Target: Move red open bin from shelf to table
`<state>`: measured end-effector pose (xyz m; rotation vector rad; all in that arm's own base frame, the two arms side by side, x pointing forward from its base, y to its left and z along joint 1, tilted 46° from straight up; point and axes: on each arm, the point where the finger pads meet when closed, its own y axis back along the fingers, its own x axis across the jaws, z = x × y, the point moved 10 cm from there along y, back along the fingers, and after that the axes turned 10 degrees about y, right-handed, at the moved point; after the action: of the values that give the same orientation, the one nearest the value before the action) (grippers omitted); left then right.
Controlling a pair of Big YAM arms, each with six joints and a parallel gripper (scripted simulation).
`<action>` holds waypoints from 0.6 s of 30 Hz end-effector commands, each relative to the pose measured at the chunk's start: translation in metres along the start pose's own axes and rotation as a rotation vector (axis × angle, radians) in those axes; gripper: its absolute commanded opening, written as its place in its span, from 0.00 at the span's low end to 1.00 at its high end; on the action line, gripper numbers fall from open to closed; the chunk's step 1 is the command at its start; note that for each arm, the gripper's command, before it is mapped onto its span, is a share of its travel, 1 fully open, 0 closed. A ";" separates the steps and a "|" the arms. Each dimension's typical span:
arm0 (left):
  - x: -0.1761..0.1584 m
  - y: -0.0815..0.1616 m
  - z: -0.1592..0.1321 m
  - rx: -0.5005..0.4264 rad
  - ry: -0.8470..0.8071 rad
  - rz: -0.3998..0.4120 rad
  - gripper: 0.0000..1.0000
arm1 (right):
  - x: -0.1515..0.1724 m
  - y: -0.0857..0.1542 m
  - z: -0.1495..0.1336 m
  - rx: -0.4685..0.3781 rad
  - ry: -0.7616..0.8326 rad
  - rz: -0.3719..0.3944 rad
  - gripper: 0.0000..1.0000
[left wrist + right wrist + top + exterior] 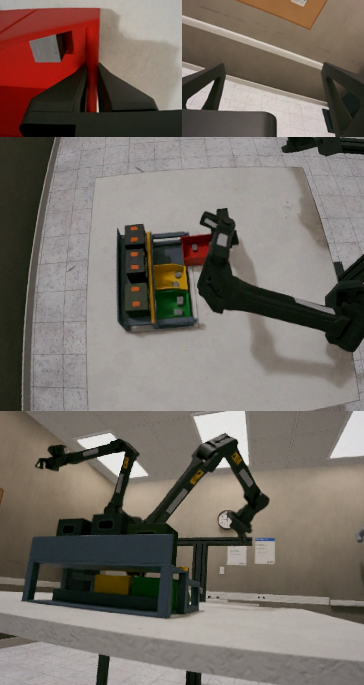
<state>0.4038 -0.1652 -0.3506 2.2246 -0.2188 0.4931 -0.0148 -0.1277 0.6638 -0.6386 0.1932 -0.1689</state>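
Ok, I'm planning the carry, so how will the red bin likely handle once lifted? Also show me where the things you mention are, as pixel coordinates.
The red bin (189,251) (18,73) will probably stay stiff, its walls being straight and flat. It may tilt, as the left end effector (209,223) (92,68) pinches just one wall. The gray part (195,247) (46,49) inside, smaller than the floor around it, could slide.

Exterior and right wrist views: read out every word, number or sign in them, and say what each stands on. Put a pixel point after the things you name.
No text can be quoted; none is legible.
Left-hand wall sheet (237,555): print too small.
Right-hand wall sheet (265,551), with a blue heading: too small.
Wall clock (223,519): partly covered, numerals unreadable.
Yellow labels (236,458) on the arms: dark marks, too blurred.
Paper (299,2) on the orange board (283,8): cut off by the picture's edge, unreadable.
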 end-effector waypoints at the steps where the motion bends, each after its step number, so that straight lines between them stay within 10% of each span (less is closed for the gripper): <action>1: -0.008 0.013 0.010 -0.018 -0.014 0.025 0.00 | -0.007 0.006 0.032 -0.054 0.019 -0.014 1.00; 18: -0.006 0.014 0.011 -0.022 -0.015 0.027 0.00 | -0.007 0.006 0.032 -0.054 0.019 -0.014 1.00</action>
<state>0.4033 -0.1656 -0.3508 2.2247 -0.2202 0.4917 -0.0148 -0.1277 0.6638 -0.6386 0.1932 -0.1689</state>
